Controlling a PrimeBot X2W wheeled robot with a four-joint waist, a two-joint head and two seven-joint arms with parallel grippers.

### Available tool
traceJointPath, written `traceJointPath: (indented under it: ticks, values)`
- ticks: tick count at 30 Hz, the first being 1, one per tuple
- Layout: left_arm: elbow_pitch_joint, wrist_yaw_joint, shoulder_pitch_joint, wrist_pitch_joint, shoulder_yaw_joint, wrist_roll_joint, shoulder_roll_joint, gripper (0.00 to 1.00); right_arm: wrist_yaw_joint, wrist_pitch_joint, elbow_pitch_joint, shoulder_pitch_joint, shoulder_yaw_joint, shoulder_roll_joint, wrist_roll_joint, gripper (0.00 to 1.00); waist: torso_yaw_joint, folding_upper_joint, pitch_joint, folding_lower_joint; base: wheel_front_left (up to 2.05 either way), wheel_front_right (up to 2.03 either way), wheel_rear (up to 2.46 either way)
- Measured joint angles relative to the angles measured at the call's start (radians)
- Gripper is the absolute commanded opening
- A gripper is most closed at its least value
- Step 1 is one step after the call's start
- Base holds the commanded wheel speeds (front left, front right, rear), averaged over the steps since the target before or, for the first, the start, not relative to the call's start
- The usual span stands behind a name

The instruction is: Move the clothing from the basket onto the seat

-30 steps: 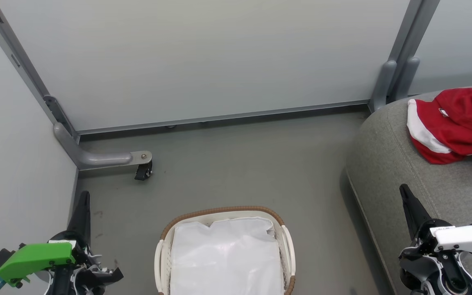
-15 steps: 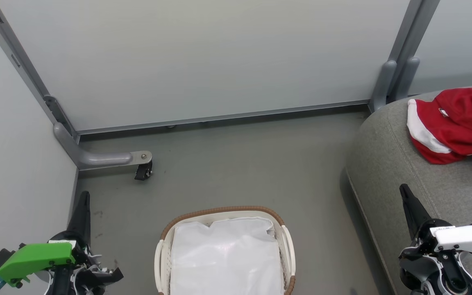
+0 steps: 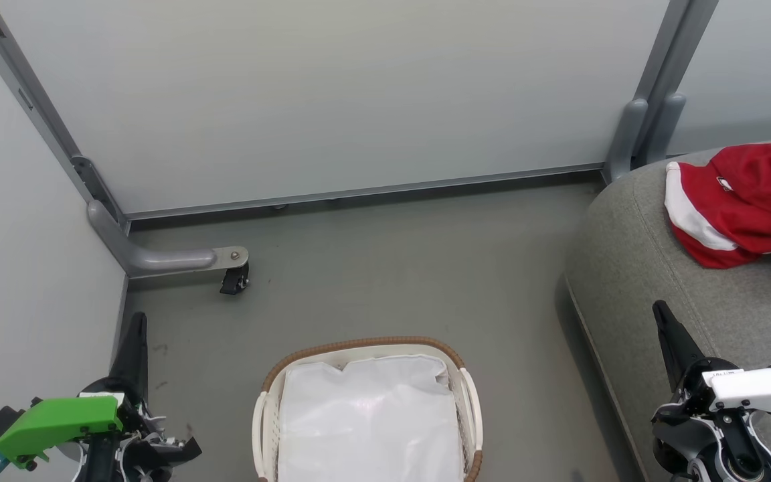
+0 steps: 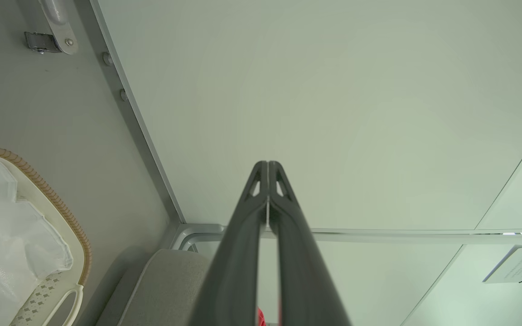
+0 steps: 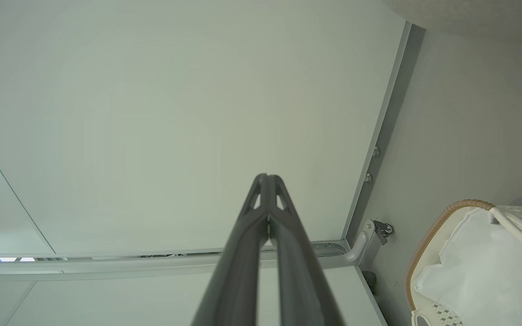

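While clothing [image 3: 740, 201] is laid on the seat [image 3: 626, 268], the basket [image 3: 359, 343] is set nearby. Left gripper [image 3: 136, 320] and right gripper [image 3: 660, 309] are closed, empty.

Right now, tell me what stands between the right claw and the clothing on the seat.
Nothing visible does: only bare seat lies between the shut right claw and the clothing.

I see pale grey partition panels [image 3: 332, 100] in metal frames [image 3: 666, 67] enclosing a dull grey floor [image 3: 392, 268]; one curved frame foot [image 3: 158, 258] carries a black caster [image 3: 233, 281] near the left corner.
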Motion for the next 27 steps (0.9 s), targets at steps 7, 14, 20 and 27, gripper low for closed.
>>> traceJointPath:
  ticks: [7, 14, 20, 27]
  values:
    - [0.000, 0.000, 0.000, 0.000, 0.000, 0.000, 0.000, 0.00, 0.000, 0.000, 0.000, 0.000, 0.000, 0.000, 0.000, 0.00, 0.000, 0.0000, 0.000, 0.0000, 0.00, 0.00, 0.00]
    - [0.000, 0.000, 0.000, 0.000, 0.000, 0.000, 0.000, 0.00, 0.000, 0.000, 0.000, 0.000, 0.000, 0.000, 0.000, 0.00, 0.000, 0.0000, 0.000, 0.0000, 0.00, 0.00, 0.00]
    - [0.000, 0.000, 0.000, 0.000, 0.000, 0.000, 0.000, 0.00, 0.000, 0.000, 0.000, 0.000, 0.000, 0.000, 0.000, 0.00, 0.000, 0.0000, 0.000, 0.0000, 0.00, 0.00, 0.00]
    - [0.000, 0.000, 0.000, 0.000, 0.000, 0.000, 0.000, 0.00, 0.000, 0.000, 0.000, 0.000, 0.000, 0.000, 0.000, 0.00, 0.000, 0.0000, 0.000, 0.0000, 0.00, 0.00, 0.00]
